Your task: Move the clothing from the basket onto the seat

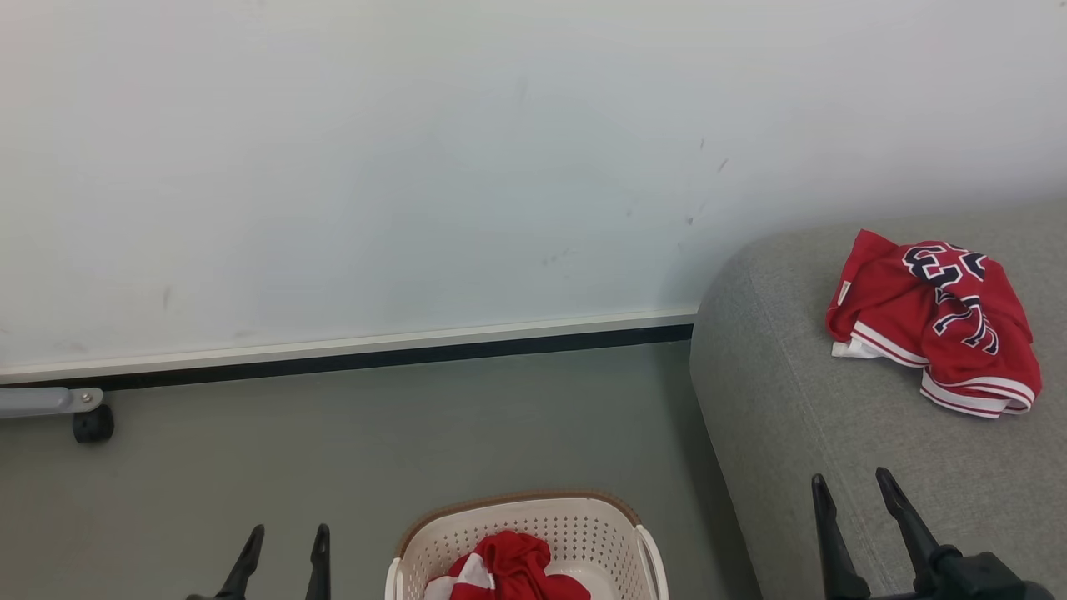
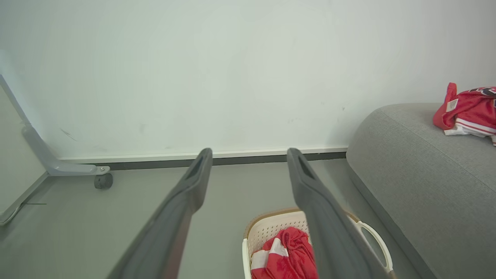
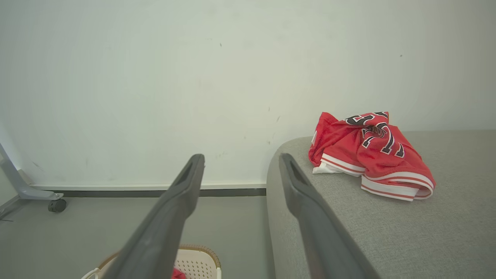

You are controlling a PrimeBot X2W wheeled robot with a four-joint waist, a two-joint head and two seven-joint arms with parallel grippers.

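Both grippers are empty with their fingers spread wide: the left gripper point(image 1: 289, 530) over bare floor, the right gripper point(image 1: 851, 477) over the near edge of the grey seat point(image 1: 792, 433).

The numbered jersey point(image 1: 934, 321) already lies on the seat, beyond the right fingertips and a little to their right. It is crumpled, and its long axis slants away from those tips, with the white-striped hem at the nearer end.

The plainer red garment point(image 1: 513, 567) sits bunched in the perforated laundry basket point(image 1: 517, 500), below and just to the right of my left fingers. I can't read a clear long axis on it. Its white-striped patch faces the left fingers' side.

I judge the next step is fetching that one. I'd swing the left fingers right, over the basket's brown rim, then drop them astride the highest fold. Pinch deep into the bunch rather than a loose edge, then lift straight up so the trailing cloth clears the rim before crossing to the seat.
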